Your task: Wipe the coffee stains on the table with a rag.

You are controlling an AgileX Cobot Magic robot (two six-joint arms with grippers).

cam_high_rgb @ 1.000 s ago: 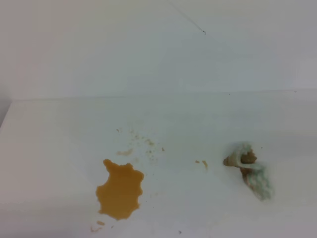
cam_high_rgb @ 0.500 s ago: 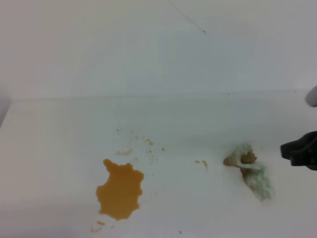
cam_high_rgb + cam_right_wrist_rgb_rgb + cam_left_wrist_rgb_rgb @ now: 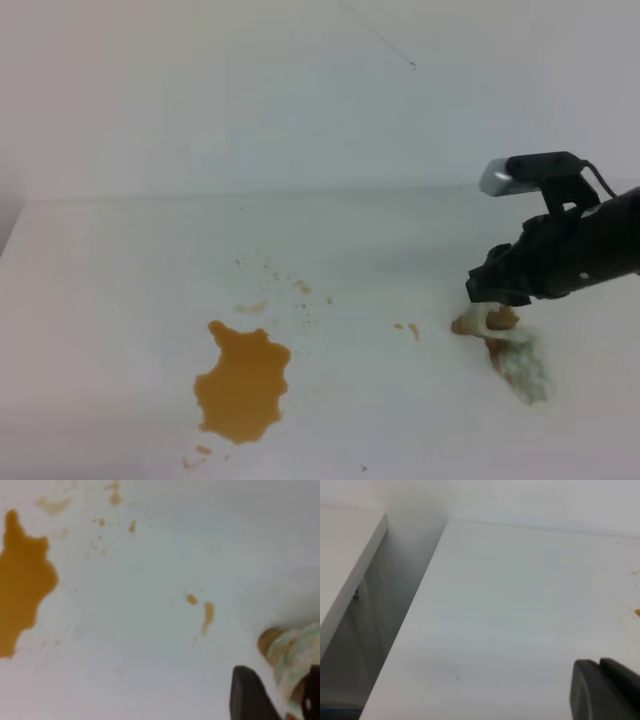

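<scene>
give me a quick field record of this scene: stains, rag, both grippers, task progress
coffee stains: large orange-brown blob left of centre, specks above it, two small marks near the rag
rag: crumpled, brown-blotched, lying on the table at right
right gripper: over the rag, jaws open on either side of it, not closed on it
left gripper: only a dark tip visible, over bare table, state unclear
progress: wiping not yet begun
</scene>
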